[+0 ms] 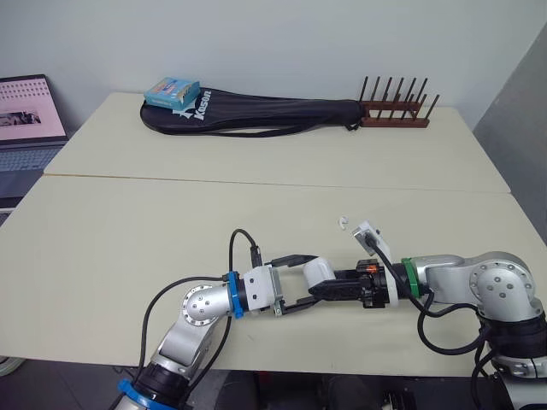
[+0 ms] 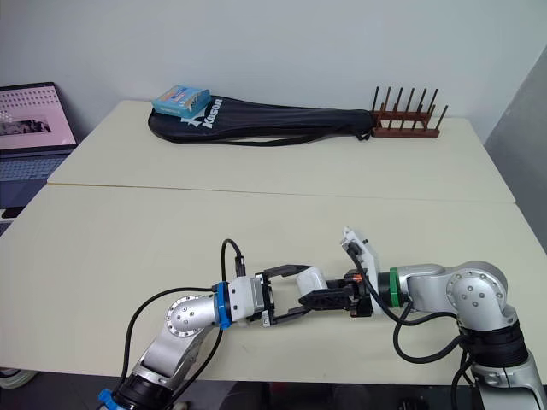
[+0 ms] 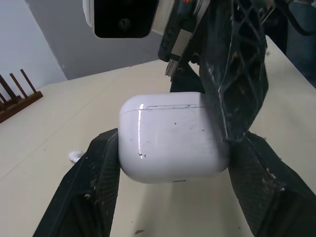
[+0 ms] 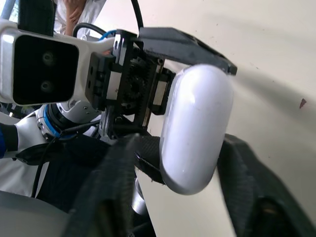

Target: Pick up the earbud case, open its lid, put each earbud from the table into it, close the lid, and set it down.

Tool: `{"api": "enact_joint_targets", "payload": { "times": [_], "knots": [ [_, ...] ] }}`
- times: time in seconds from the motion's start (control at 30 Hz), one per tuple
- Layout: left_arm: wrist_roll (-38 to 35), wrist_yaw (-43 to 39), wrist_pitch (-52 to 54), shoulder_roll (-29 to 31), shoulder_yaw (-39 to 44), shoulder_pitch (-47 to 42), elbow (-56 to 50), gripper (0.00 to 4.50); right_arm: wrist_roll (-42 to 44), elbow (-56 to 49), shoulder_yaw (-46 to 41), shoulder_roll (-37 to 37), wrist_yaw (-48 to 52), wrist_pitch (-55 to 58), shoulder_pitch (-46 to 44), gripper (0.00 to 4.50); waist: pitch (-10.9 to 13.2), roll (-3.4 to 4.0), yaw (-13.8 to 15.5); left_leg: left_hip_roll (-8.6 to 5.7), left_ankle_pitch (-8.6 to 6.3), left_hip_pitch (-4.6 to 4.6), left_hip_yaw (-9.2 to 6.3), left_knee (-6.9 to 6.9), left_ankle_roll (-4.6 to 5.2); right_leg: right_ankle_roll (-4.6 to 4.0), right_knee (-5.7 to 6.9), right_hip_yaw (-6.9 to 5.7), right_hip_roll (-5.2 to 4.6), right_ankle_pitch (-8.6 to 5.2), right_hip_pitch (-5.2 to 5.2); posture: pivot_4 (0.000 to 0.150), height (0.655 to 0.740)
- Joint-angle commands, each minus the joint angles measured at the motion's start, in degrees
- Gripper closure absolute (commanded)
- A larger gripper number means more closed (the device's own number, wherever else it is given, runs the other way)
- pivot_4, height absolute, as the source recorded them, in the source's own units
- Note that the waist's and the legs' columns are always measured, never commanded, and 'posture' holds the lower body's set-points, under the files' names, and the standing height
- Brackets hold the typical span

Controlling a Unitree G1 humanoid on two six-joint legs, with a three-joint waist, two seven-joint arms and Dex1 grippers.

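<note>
The white earbud case (image 1: 319, 275), lid closed, hangs just above the table. Both grippers meet on it. My left gripper (image 1: 302, 282) straddles it from the left, one finger against each side of the case (image 3: 173, 138). From the right, my right gripper (image 1: 332, 287) is closing on it across its thin faces, as the right wrist view shows around the case (image 4: 195, 128). One right finger (image 3: 237, 74) overlaps the lid seam. A single white earbud (image 1: 344, 222) lies on the table a little behind the grippers, also visible as the earbud (image 3: 75, 156).
At the back lie a black racket bag (image 1: 256, 113) with a blue box (image 1: 172, 91) on it, and a wooden peg rack (image 1: 393, 111). A laptop (image 1: 30, 120) stands off the table to the left. The table's front edge is in front of the grippers.
</note>
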Motion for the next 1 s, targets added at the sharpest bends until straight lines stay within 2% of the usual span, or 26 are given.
{"api": "enact_joint_targets", "payload": {
  "times": [0.03, 0.07, 0.3, 0.37, 0.47, 0.5, 0.6, 0.67, 0.77, 0.87, 1.0],
  "knots": [
    [0.0, 0.6, -1.6, -0.6, 0.1, -0.4, -1.0, 1.71, 0.0, -0.9, 0.0, -0.3, 1.1, -0.3, -0.2, 3.56, 0.0, 0.0, 0.0, 0.0, 0.0, -0.01, -0.01, 0.0, 0.0, 0.0, 0.0, -0.01, 0.0, 0.0, 0.0, 0.15, 0.6925],
    [0.1, 0.6, -1.9, -0.6, 0.0, -0.3, -1.0, 1.71, -0.1, -0.9, 0.0, -0.3, 1.2, -0.4, -0.2, 3.68, 0.0, 0.0, 0.0, 0.0, 0.0, -0.02, -0.04, 0.0, 0.0, 0.0, 0.0, -0.05, 0.0, 0.0, 0.01, 0.15, 0.6925],
    [0.6, 1.2, -3.3, -1.0, 0.1, -0.6, 0.0, 1.71, -0.1, -0.1, -0.3, -0.2, 1.7, -0.4, -1.1, 3.67, 0.0, 0.0, 0.0, 0.01, 0.0, -0.05, -0.2, 0.0, 0.0, 0.0, 0.0, -0.24, 0.0, 0.0, 0.03, 0.15, 0.6925],
    [-0.2, 0.7, -1.1, -0.6, 0.4, -1.0, 0.3, 0.95, -0.4, -0.1, -0.1, -0.5, 2.2, -0.4, -1.5, 3.67, 0.0, 0.01, 0.0, 0.01, 0.0, -0.06, -0.23, 0.0, 0.0, 0.0, 0.0, -0.28, 0.0, 0.0, 0.04, 0.15, 0.6925],
    [-0.1, 0.5, 3.1, 0.7, 0.6, -1.1, 0.3, 0.05, -2.2, -0.8, 0.7, -1.6, 3.5, -0.8, -2.3, 3.67, 0.0, 0.01, 0.0, 0.01, 0.01, -0.07, -0.3, 0.0, 0.0, 0.0, 0.01, -0.36, 0.0, 0.0, 0.05, 0.15, 0.6925],
    [-1.1, -0.1, 7.3, 1.9, 0.9, -0.9, -0.2, 0.0, -3.3, -1.2, 1.2, -2.2, 4.1, -1.1, -2.7, 3.67, 0.0, 0.03, 0.0, 0.01, 0.01, -0.07, -0.31, 0.0, 0.0, 0.0, 0.01, -0.37, 0.0, 0.0, 0.05, 0.15, 0.6925],
    [-4.7, -1.4, 19.5, 5.4, 2.3, -1.4, -1.9, 0.0, -10.5, -4.2, 5.5, -6.9, 8.6, -5.0, -4.5, 3.67, 0.1, 0.09, -0.1, 0.02, 0.01, -0.06, -0.33, -0.01, 0.0, 0.0, 0.03, -0.4, 0.0, -0.01, 0.04, 0.15, 0.6925],
    [-7.8, -2.9, 29.3, 8.6, 3.0, -2.9, -4.1, 0.0, -20.2, -7.6, 11.9, -13.6, 14.4, -11.7, -6.4, 3.67, 0.1, 0.18, -0.1, 0.02, 0.01, -0.07, -0.39, -0.02, 0.01, -0.01, 0.03, -0.48, 0.0, -0.01, 0.03, 0.15, 0.6925],
    [-10.1, -4.7, 38.4, 11.7, 2.6, -5.9, -7.5, 0.0, -32.4, -10.0, 19.9, -21.0, 22.0, -21.5, -8.5, 3.67, 0.3, 0.33, 0.0, 0.02, 0.01, -0.1, -0.42, -0.02, 0.0, 0.0, 0.02, -0.52, -0.02, -0.03, 0.0, 0.15, 0.6925],
    [-10.6, -6.0, 45.0, 12.9, 0.7, -11.0, -11.3, 0.0, -43.6, -10.3, 26.0, -25.8, 27.6, -30.2, -10.3, 3.67, 0.3, 0.31, 0.1, 0.01, 0.01, -0.12, -0.44, -0.03, 0.0, -0.01, -0.02, -0.57, -0.04, -0.05, 0.01, 0.15, 0.6925],
    [-7.8, -5.4, 46.4, 10.5, -2.2, -17.4, -11.6, 0.0, -50.2, -9.1, 28.3, -26.2, 32.2, -34.9, -11.4, 3.67, 0.4, 0.29, 0.0, 0.0, 0.01, -0.13, -0.37, -0.02, -0.01, -0.01, -0.05, -0.51, -0.09, -0.05, 0.01, 0.15, 0.6925]
  ]
}}
